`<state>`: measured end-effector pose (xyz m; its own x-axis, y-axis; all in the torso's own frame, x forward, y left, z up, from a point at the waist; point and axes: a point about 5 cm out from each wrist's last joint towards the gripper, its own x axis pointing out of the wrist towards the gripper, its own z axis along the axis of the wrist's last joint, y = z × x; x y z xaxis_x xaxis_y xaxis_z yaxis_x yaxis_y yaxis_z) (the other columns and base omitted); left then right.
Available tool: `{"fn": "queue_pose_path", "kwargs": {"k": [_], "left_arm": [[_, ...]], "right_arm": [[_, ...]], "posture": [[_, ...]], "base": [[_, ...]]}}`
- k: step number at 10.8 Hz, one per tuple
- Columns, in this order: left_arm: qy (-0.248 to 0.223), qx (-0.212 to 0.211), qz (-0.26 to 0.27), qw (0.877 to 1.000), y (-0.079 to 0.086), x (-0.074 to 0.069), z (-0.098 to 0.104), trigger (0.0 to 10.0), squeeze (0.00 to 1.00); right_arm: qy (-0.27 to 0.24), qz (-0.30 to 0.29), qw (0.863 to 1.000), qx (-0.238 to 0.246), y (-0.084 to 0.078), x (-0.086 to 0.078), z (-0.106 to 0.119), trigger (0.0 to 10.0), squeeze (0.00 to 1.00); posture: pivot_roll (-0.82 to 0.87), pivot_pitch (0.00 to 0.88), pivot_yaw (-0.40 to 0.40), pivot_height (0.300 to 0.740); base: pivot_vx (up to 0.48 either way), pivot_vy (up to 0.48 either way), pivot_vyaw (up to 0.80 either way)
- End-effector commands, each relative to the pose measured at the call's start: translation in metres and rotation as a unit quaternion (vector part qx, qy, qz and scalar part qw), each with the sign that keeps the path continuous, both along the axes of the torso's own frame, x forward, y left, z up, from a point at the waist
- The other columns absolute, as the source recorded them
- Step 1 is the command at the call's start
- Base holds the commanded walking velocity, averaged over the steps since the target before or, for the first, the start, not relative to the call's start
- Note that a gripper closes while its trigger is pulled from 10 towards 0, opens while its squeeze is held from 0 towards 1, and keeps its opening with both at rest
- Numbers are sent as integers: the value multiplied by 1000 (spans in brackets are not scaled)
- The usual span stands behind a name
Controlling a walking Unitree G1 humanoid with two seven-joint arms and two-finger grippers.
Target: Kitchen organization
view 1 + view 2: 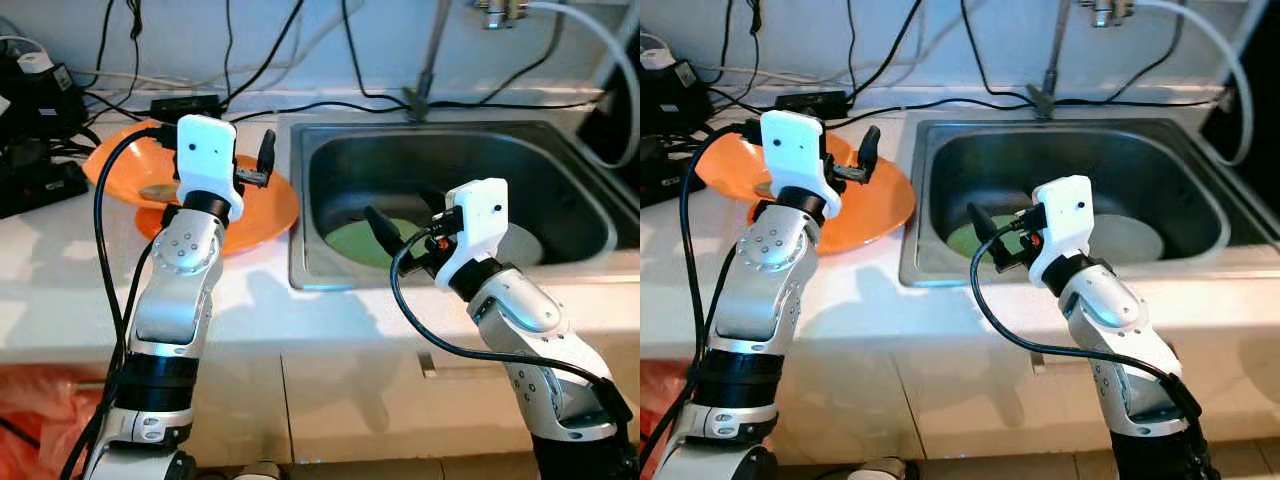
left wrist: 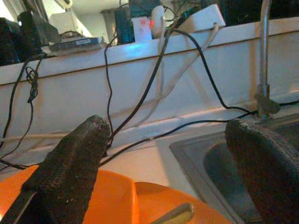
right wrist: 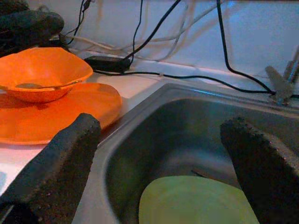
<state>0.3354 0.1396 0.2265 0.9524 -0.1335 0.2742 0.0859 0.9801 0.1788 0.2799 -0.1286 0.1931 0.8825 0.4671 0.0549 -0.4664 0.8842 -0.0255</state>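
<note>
Orange dishes sit on the white tabletop [image 1: 60,260] at 9 o'clock from the steel sink [image 1: 330,278]: an orange bowl [image 3: 44,72] with a spoon [image 3: 32,86] in it rests on a flat orange plate [image 1: 262,215]. A light green plate [image 3: 196,201] and a grey plate [image 1: 1135,240] lie down in the sink. I think the tidy-up is only starting, since no dish is held yet and the dishes are split between two places.

Over the orange plate hangs the left gripper [image 1: 262,165], wide open and holding nothing; the bowl is just under it, toward 8 o'clock. The right gripper [image 1: 400,232] is at the near edge of the sink, also wide open and holding nothing. The green plate lies just below and past its fingertips, toward 12 o'clock. Black cables [image 1: 330,103] run along the wall behind.
</note>
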Motion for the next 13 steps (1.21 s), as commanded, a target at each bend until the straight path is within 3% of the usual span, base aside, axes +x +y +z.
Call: {"fn": "queue_pose_path", "kwargs": {"k": [1, 7, 13], "left_arm": [[-2, 7, 6, 1000, 1, 0, 3, 10000, 0], [14, 21, 10, 1000, 2, 2, -3, 10000, 0], [26, 26, 12, 999, 2, 1, -8, 10000, 0]], "right_arm": [[-9, -1, 1000, -2, -1, -1, 3, 10000, 0], [36, 63, 997, -10, 8, -11, -8, 10000, 0], [41, 66, 997, -16, 9, -15, -12, 10000, 0]], "posture": [[122, 46, 22, 740], [119, 45, 26, 740], [122, 51, 27, 740]], "base": [[0, 0, 0], [0, 0, 0], [0, 0, 0]]}}
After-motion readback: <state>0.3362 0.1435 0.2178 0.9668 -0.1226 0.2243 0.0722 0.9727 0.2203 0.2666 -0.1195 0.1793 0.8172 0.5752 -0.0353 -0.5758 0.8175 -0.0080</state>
